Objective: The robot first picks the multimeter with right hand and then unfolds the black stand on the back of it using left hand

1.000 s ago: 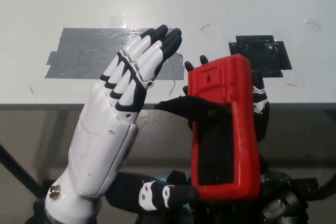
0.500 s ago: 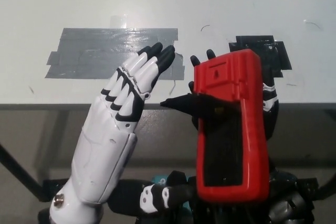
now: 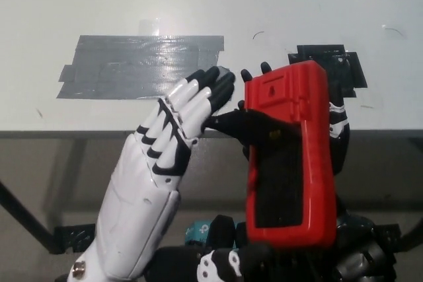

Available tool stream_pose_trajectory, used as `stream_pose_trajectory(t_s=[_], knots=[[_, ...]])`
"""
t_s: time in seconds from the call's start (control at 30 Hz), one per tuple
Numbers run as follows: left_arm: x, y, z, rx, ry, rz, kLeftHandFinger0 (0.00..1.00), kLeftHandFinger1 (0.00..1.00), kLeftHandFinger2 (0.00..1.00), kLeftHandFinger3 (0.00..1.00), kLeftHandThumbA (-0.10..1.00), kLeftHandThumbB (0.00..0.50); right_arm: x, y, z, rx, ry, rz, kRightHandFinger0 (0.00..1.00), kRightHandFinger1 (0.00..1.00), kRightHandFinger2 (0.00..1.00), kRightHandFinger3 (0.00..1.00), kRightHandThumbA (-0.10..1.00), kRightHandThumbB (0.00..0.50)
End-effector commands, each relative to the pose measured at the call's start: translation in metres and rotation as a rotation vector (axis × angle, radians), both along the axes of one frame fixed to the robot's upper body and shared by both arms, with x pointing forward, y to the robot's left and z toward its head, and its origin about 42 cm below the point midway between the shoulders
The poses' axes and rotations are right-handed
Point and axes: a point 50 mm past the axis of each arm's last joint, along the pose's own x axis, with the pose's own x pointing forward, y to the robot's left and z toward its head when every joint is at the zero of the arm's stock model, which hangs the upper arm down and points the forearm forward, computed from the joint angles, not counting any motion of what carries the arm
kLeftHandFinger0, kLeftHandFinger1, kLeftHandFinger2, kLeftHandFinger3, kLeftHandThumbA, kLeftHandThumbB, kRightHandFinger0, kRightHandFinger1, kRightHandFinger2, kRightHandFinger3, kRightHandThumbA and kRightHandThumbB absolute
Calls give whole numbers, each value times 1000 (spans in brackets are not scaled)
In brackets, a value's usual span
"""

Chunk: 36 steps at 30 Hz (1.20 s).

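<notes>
A: What differs from half a second ago?

B: The white left hand [image 3: 155,179] has shifted right, and its dark fingertips [image 3: 221,84] now sit just beside the multimeter's top left corner. The multimeter [image 3: 287,156] has barely moved.

A: Where is the multimeter?

B: Upright in front of the table's [image 3: 198,4] edge, red back facing the camera, with the black right hand [image 3: 334,133] clamped around it from behind. The black stand [image 3: 277,176] is swung out from the back.

A: And the left hand's fingers?

B: Straight, slightly spread, holding nothing. Grey tape [image 3: 142,64] and a black tape patch [image 3: 330,61] lie on the table beyond.
</notes>
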Motion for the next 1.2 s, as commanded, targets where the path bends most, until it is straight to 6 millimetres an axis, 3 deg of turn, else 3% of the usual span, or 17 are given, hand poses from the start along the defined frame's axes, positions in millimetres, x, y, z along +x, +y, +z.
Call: stream_pose_trajectory(t_s=[0.0,0.07,0.1,0.17,0.3,0.33,0.37,0.43,0.5,0.53,0.6,0.67,0.77,0.83,1.0,1.03,1.17], knots=[[-8,-2,7,-90,-96,-88,1000,1000,1000,1000,842,243,-4,12,25,139,-103,26,0,6,578,123,-100,164],[-8,-2,7,-91,-98,-89,1000,1000,1000,1000,844,244,-4,12,25,139,-104,26,0,10,645,138,-100,166],[-9,-2,7,-91,-80,-84,1000,876,904,1000,888,239,-3,12,28,131,-122,3,0,0,552,122,-100,175],[-9,-2,6,-90,-66,-87,1000,838,865,1000,886,241,-3,11,31,125,-131,-11,0,9,536,125,-100,178],[-9,-1,5,-96,-57,-100,1000,780,805,1000,883,236,-4,10,32,124,-129,-18,0,151,606,193,-100,193],[-9,-1,5,-106,-56,-108,1000,683,735,1000,886,226,-4,10,33,138,-132,-13,0,171,609,197,-100,179],[-7,-1,2,-132,-44,-117,1000,558,629,1000,907,230,-5,10,36,168,-142,-5,0,110,554,227,-100,169],[-7,-1,1,-136,-38,-113,1000,483,561,1000,922,227,-6,10,37,162,-146,-10,0,2,472,262,-100,168],[-7,-1,1,-137,-38,-114,1000,469,548,1000,922,228,-6,10,37,162,-146,-11,0,0,464,266,-100,167],[-5,-2,0,-146,-11,-99,1000,395,432,1000,1000,230,-9,9,39,165,-153,14,0,0,380,246,-100,175],[-5,-2,1,-144,-11,-95,1000,373,400,1000,1000,236,-9,9,39,168,-153,19,0,0,272,159,-100,179],[-5,-2,1,-145,-11,-95,1000,370,396,1000,1000,234,-9,9,39,168,-153,19,0,0,249,136,-100,179],[-1,-2,0,-144,20,-75,1000,496,520,1000,1000,250,-14,10,44,202,-164,37,0,60,553,163,-100,170],[0,-1,0,-140,19,-75,1000,511,537,1000,999,243,-14,9,45,203,-166,36,0,101,630,187,-100,173],[2,0,0,-131,1,-72,1000,527,577,1000,991,233,-14,9,46,192,-185,27,0,106,620,193,-100,167],[-1,2,2,-155,-67,-41,1000,634,687,1000,956,235,-13,7,46,171,-194,12,0,69,577,207,-100,168],[-3,7,13,-184,-159,-52,1000,712,804,1000,910,259,-11,5,46,161,-183,11,0,0,365,134,-100,184]])
